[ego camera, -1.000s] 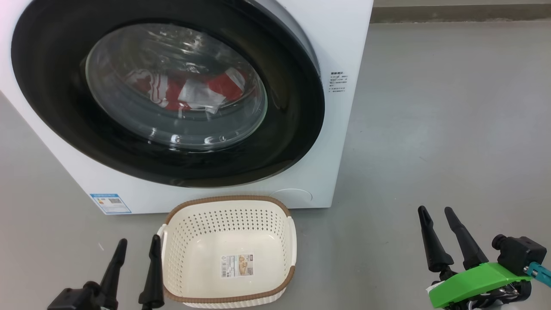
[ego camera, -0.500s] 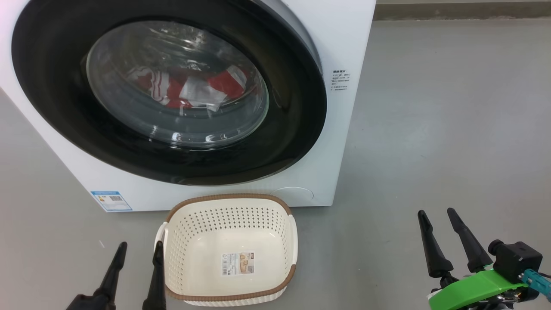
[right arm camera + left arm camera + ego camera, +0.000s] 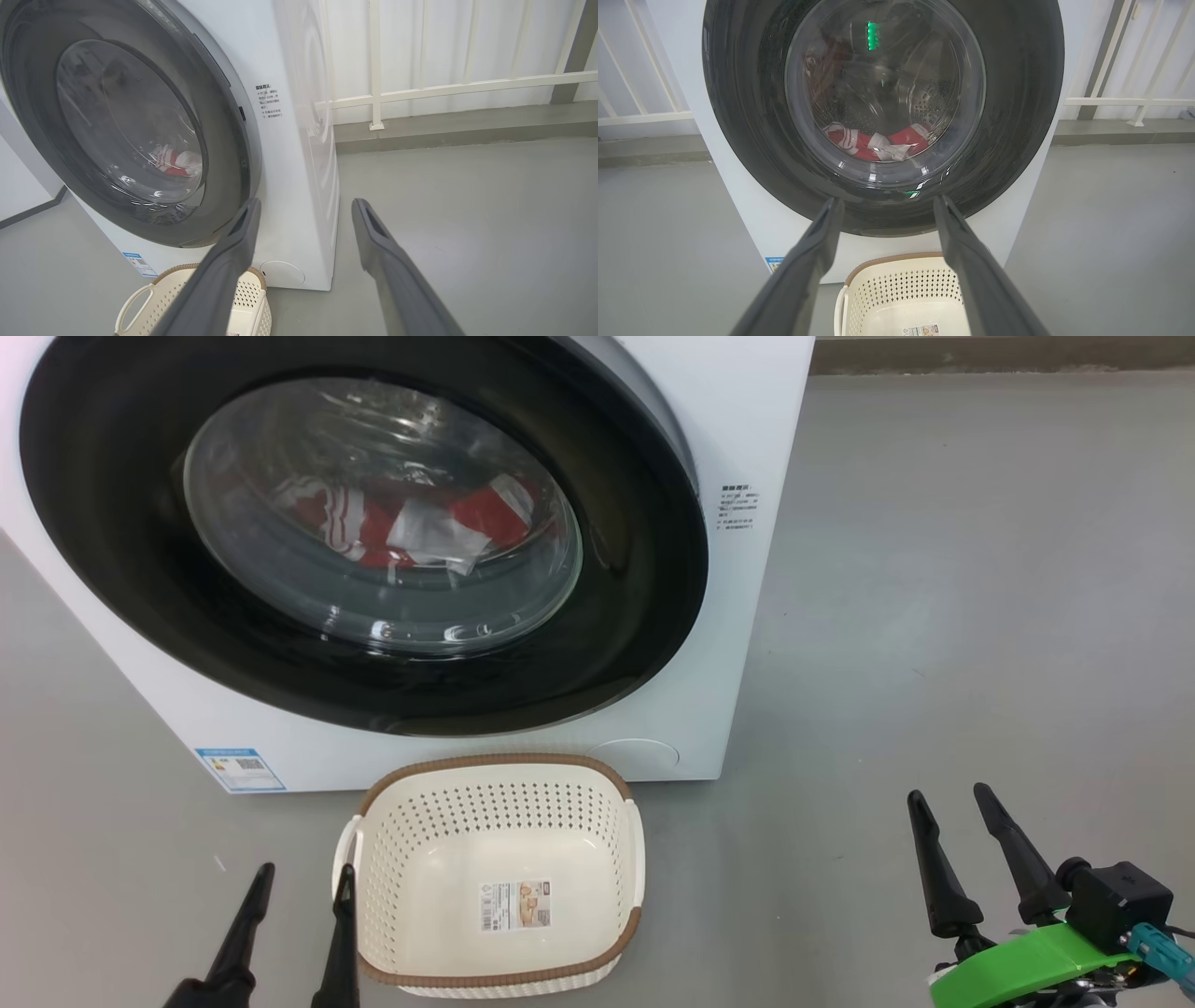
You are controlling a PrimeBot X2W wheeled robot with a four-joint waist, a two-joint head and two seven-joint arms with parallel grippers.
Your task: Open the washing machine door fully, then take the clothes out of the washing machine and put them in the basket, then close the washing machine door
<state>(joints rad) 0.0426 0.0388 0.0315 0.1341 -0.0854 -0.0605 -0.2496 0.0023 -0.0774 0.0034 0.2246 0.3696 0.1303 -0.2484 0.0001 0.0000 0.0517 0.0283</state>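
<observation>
1. While the large round door with its glossy black rim and bulging clear glass window (image 3: 392, 607) looks shut against the big white front-loading washing machine (image 3: 738, 429), opening it fully appears to be the step in hand.
2. The red garments with white stripes (image 3: 373, 532) lie low in the drum, behind the glass.
3. The small cream perforated plastic basket with a brown rim (image 3: 495, 763) stands on the grey floor just before the machine, holding no clothes.
4. The left gripper (image 3: 306, 873) hovers just beside the basket and the right gripper (image 3: 948, 793) well off to the right. Both have fingers spread and grasp nothing.
5. The next move probably calls for a gripper to hook the door's right edge, where a recess seems to sit, and to swing it clear of the basket.
</observation>
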